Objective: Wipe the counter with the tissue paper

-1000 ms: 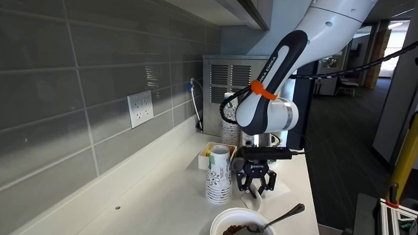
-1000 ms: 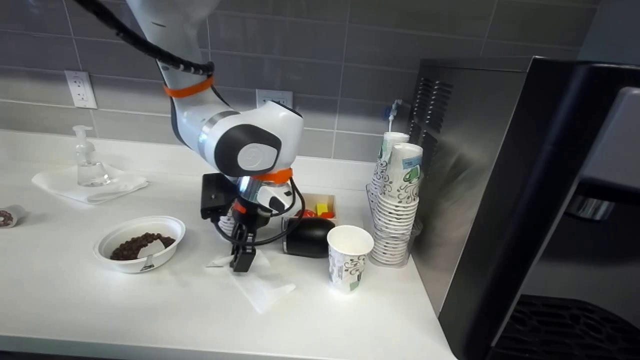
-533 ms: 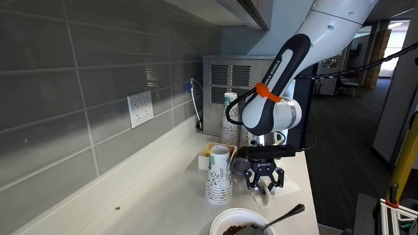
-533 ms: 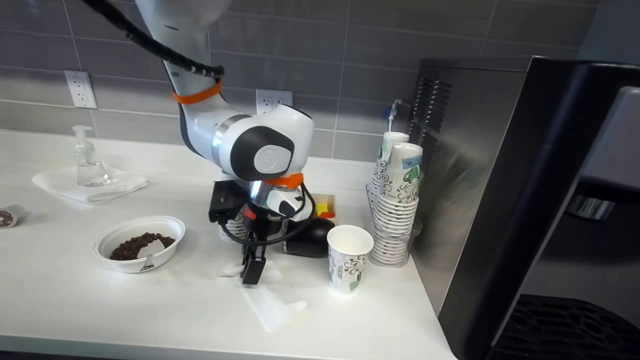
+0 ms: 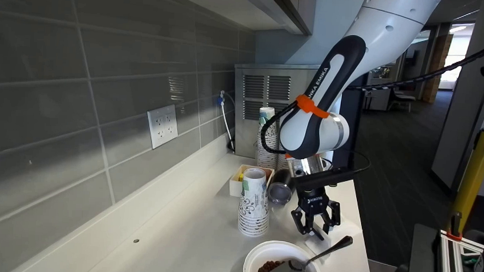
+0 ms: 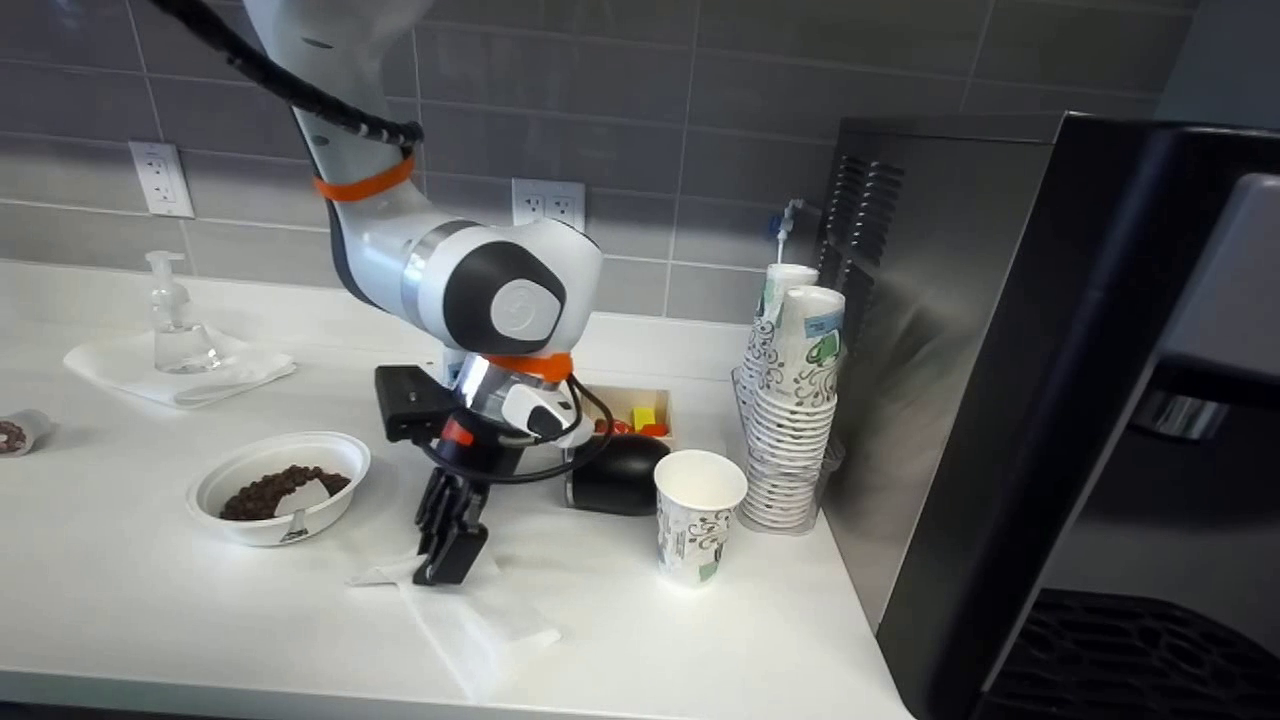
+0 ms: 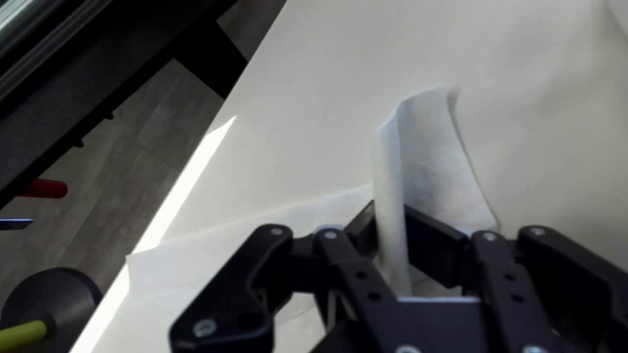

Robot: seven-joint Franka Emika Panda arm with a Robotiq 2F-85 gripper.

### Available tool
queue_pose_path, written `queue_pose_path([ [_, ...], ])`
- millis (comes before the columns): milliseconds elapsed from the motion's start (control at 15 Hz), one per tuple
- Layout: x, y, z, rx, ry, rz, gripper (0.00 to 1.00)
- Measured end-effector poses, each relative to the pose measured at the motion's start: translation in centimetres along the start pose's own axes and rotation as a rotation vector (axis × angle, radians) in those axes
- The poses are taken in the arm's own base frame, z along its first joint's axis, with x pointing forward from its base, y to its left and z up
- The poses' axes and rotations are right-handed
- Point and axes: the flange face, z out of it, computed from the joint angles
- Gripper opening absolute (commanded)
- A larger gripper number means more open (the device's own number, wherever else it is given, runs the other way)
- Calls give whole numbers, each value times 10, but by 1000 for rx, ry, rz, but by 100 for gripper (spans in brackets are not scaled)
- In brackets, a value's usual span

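Lengthwise, the off-white counter [image 6: 700, 655] stretches alongside a grey tiled wall [image 6: 560, 90], its front edge marked in the wrist view by a bright strip of light [image 7: 181, 189], with the floor [image 7: 162, 127] beyond. A metal-sided machine [image 6: 945, 330] closes off an end of the surface, and a white robot arm [image 6: 385, 230] bends down over the counter. Stacked paper cups [image 6: 795, 440] rise just beside the machine; another stack [image 5: 254, 202] stands on the wall side, bare counter between it and the tiles. A white bowl [image 6: 330, 452] of dark pieces [image 6: 260, 495] sits near the gripper [image 7: 391, 235], a little open counter parting the two in an exterior view. The tissue paper [image 6: 470, 640], thin and creased, lies on the counter below the gripper, a tip of it close to the front edge; in the wrist view it reaches the bright strip, though whether any hangs over cannot be told. Tilted and low, the gripper pinches an upright fold of the paper between its black fingertips [image 7: 431, 240]. Along the front edge, open counter runs from the paper toward the machine. A dark tumbler [image 6: 620, 475] lies on its side, with a single paper cup [image 6: 698, 530] upright nearby and apart from the paper. A metal spoon [image 5: 331, 249] juts out over the bowl's rim.
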Motion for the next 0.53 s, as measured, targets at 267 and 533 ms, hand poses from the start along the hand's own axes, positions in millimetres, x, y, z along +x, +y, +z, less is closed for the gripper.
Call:
queue_pose_path([
  [267,-18,-34,-1,45,35,-73,3],
  [533,-19,-49,-8,76,137,-59,3],
])
